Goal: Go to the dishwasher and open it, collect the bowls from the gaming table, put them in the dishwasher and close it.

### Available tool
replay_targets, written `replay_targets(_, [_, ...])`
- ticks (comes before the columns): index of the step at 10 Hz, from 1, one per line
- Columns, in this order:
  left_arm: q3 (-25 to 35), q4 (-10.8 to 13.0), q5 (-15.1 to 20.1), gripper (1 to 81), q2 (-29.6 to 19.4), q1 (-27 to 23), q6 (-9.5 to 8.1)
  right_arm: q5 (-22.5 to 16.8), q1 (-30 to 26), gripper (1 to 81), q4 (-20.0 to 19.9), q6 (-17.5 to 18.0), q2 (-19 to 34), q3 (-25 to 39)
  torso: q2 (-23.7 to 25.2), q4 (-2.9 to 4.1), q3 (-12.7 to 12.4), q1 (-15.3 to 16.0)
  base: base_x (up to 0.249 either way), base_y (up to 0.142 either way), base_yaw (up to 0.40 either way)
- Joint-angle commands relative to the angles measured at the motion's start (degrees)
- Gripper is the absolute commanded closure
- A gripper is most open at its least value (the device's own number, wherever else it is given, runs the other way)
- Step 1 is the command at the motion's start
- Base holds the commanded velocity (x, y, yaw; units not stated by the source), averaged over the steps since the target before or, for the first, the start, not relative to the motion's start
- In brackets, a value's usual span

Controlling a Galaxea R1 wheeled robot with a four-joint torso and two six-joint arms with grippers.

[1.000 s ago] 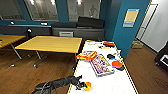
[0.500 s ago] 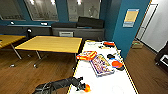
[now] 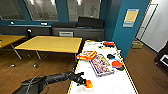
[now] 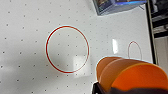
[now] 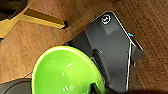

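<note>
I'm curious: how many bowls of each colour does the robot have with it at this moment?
Orange bowl, at the left gripper over the white gaming table: 1
Green bowl, close to the right wrist camera, above the wooden floor: 1
Total: 2 bowls

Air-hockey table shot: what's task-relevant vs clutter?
Job:
gaming table
orange bowl, at the left claw
green bowl, close under the right wrist camera

Lying about:
board game boxes
orange paddle
yellow table
</note>
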State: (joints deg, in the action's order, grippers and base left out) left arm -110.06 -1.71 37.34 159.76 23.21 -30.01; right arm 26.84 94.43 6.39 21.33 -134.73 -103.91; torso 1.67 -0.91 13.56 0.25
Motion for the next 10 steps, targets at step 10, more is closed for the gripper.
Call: replay_targets(10, [29.28,12.52,-7.72,81.1,-35.03,14.52,0.39,-2.59,-0.33,81.1,3.98,0.02,3.3,1.88,0.0,0.0,-3.8,0.0,0.0,0.0,0.0])
